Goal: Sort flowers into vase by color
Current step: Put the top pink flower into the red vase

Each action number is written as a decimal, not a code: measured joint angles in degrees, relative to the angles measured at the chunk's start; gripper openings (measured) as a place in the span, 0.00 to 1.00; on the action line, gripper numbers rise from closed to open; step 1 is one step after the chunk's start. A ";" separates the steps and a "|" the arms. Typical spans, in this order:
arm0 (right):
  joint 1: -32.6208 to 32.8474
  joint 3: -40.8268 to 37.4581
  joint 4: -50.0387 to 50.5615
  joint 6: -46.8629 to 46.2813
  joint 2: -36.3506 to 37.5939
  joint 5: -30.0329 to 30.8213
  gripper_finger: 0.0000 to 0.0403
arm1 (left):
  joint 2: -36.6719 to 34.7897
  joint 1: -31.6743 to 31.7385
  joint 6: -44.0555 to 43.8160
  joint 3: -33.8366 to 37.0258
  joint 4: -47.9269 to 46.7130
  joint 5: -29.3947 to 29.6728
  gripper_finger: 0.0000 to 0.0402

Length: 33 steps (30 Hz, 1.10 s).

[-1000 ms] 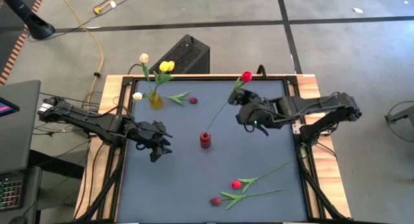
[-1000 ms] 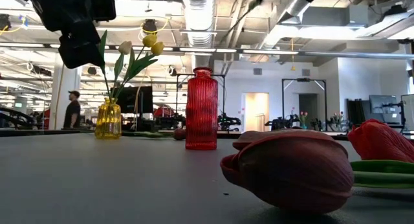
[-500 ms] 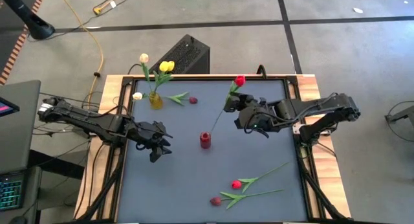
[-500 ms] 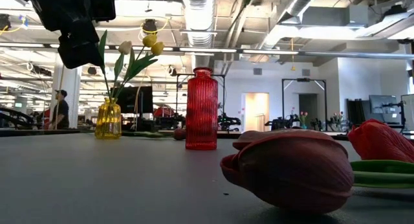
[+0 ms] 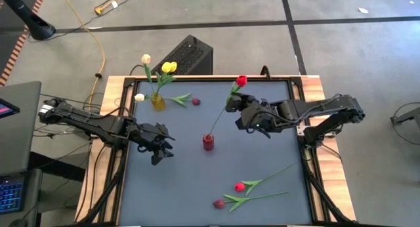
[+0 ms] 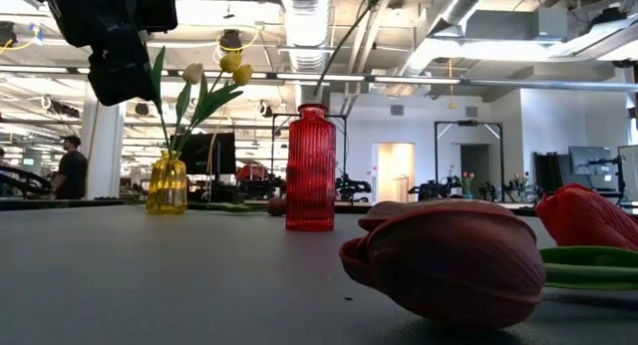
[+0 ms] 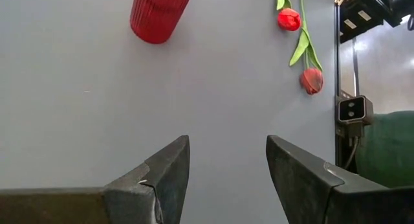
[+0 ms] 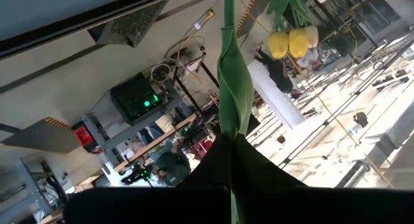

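- Counter (image 5: pixel 170 187): the red vase (image 5: pixel 209 142) stood near its middle; everything below is placed from that vase.
- Right hand (image 5: pixel 231 103) hung above and to the right-rear of the red vase, fingers pressed together, pinching the stem of a red tulip (image 5: pixel 241 81).
- That tulip's long axis ran on a slant: head high past the hand on the far side, stem foot (image 5: pixel 212 128) reaching down to just over the vase mouth. The low view showed the stem coming in over the rim; whether the tip was inside yet, can't tell.
- Judgement: the next move turns on that slant. The foot has to line up with the narrow mouth, then go down along the stem's own axis.
- Left hand (image 5: pixel 159 150) waited left of the red vase, well apart, fingers spread, holding nothing.
- Two more red-headed tulips (image 5: pixel 239 186) lay on the counter to the near right of the vase.
- Yellow vase (image 5: pixel 157 101) sat to its far left.
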<state>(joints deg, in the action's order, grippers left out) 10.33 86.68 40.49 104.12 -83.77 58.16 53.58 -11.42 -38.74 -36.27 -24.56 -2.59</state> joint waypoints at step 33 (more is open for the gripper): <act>-3.44 -0.03 -0.73 -0.11 -2.75 -1.20 0.06 | 0.00 0.00 2.43 0.00 -0.42 -0.07 0.48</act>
<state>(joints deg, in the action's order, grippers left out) 6.90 86.65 39.76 104.01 -86.52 56.95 53.58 -11.42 -36.31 -36.27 -24.97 -2.66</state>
